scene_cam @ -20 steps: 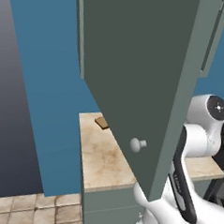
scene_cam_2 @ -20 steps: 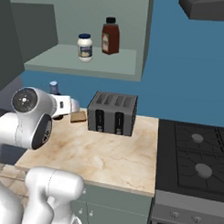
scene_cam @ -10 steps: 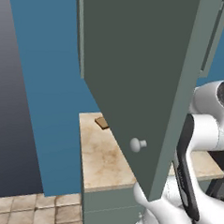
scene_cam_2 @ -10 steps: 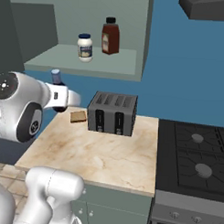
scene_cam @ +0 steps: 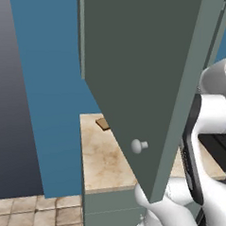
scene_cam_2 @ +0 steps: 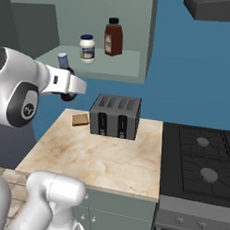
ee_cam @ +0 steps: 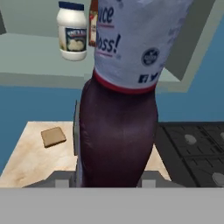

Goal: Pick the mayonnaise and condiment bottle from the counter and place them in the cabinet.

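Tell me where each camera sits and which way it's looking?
Left base view: behind the arm's left, facing the open cabinet door; white arm at right.
Right base view: behind the arm's right, facing counter, toaster, shelf; arm at left.
Hand view: on the hand, looking along the pincer past its condiment bottle.
Shared: mayonnaise in right base and hand views.

Your count of the kitchen things

You have one mayonnaise jar (scene_cam_2: 87, 48), two sauce bottles, a brown one (scene_cam_2: 113, 37) and a dark one (ee_cam: 118, 131), one toaster (scene_cam_2: 115, 117) and one bread slice (scene_cam_2: 80, 119).
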### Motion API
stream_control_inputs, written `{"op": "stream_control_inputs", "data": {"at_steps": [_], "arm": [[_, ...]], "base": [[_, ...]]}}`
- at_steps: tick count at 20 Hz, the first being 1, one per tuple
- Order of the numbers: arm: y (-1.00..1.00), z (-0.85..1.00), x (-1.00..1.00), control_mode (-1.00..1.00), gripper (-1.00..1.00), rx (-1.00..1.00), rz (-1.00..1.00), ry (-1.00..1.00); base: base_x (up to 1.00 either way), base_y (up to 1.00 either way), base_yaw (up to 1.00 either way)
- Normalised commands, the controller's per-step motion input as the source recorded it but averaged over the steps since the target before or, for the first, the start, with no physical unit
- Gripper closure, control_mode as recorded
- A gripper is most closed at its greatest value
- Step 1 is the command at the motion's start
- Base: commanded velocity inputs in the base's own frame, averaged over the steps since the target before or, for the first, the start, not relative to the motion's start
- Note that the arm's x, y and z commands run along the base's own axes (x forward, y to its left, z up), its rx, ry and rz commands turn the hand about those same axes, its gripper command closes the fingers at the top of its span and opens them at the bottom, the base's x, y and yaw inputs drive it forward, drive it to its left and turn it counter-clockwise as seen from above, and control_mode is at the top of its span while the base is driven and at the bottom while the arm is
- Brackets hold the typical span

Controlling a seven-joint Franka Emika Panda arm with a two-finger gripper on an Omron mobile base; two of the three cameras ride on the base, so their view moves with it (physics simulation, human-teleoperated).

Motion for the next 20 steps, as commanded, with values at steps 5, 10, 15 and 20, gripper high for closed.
{"op": "stream_control_inputs", "data": {"at_steps": [5, 10, 15, 20], "arm": [[-0.12, 0.40, 0.00, -1.00, 1.00, 0.00, -0.10, 0.00], [-0.04, 0.03, 0.02, -1.00, 1.00, 0.00, -0.06, 0.00], [-0.19, 0.00, 0.18, -1.00, 1.00, 0.00, -0.01, 0.00], [-0.19, 0.00, 0.21, -1.00, 1.00, 0.00, 0.00, -0.01]], "base": [[0.00, 0.00, 0.00], [0.00, 0.00, 0.00], [0.00, 0.00, 0.00], [0.00, 0.00, 0.00]]}}
